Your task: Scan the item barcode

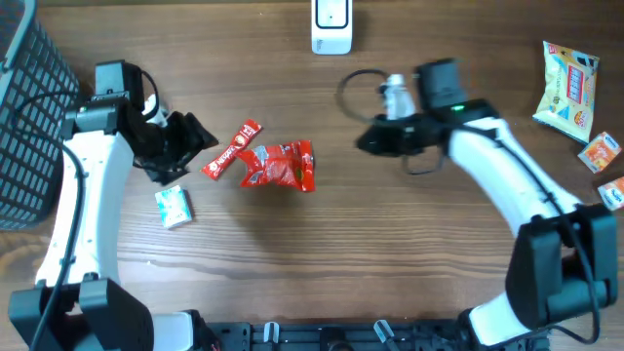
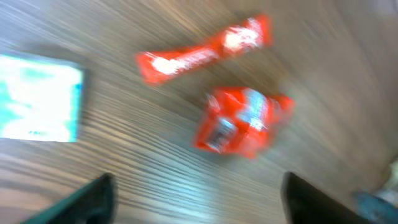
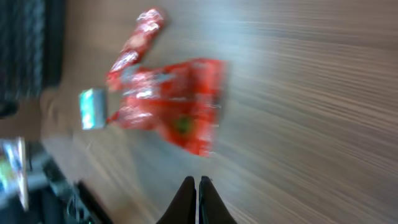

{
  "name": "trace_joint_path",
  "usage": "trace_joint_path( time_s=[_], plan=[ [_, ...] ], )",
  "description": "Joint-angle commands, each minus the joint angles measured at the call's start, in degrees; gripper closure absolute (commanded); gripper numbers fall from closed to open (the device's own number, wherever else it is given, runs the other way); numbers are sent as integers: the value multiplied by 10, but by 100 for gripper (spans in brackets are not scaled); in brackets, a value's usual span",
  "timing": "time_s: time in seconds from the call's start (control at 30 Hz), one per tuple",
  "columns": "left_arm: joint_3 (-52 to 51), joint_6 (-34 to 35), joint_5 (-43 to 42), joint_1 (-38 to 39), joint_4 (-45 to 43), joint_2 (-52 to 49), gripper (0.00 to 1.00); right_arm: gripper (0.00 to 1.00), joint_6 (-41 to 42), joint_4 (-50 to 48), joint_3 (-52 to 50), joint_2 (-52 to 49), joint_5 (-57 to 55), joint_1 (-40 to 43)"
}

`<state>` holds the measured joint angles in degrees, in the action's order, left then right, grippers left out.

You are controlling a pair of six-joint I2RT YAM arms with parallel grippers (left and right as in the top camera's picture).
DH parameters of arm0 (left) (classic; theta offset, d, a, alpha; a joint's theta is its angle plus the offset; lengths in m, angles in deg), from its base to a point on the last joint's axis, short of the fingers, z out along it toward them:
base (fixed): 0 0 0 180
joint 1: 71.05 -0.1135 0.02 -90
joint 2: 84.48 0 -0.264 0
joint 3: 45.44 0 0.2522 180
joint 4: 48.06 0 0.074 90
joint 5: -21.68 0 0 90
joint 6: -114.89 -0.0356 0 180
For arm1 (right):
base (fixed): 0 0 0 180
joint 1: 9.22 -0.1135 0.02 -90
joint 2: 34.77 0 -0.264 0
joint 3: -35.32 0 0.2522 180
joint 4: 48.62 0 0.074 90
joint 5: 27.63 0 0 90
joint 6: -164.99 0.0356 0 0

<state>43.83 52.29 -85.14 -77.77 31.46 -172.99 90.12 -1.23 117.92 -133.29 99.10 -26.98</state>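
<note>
Overhead I see the red bag [image 1: 278,166], crinkled, glossy, on the counter [image 1: 390,253]; left pincer [image 2: 199,186] released, right pincer [image 3: 198,182] clenched empty.

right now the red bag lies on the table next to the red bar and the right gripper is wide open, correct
Not quite: the right gripper is shut, its fingers pressed together on nothing, as the right wrist view shows. The rest holds: the red bag lies on the table next to the red bar.

A crumpled red snack bag [image 1: 278,166] lies flat in the middle of the wooden table [image 1: 390,253]; the white barcode scanner [image 1: 331,26] sits well apart at the far edge.
</note>
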Motion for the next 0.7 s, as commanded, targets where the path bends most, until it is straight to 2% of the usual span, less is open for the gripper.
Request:
trace_joint_path(
  time_s=[0.0, 0.1, 0.17, 0.27, 0.4, 0.67],
  plan=[
    [7, 31, 136, -2, 5, 4, 0, 96, 49, -51, 18, -3, -8, -78],
    [7, 30, 139, -2, 6, 4, 0, 96, 103, -96, 18, -21, -74, -136],
    [7, 30, 140, -2, 5, 4, 0, 96, 128, -130, 18, -45, -77, -162],
    [7, 30, 139, -2, 7, 4, 0, 96, 154, -188, 18, -85, -33, -182],
    [7, 28, 140, -2, 13, 4, 0, 96, 201, -319, 18, -151, 66, -186],
    [7, 29, 140, -2, 18, 4, 0, 96, 245, -372, 18, -238, 71, -186]
  ],
)
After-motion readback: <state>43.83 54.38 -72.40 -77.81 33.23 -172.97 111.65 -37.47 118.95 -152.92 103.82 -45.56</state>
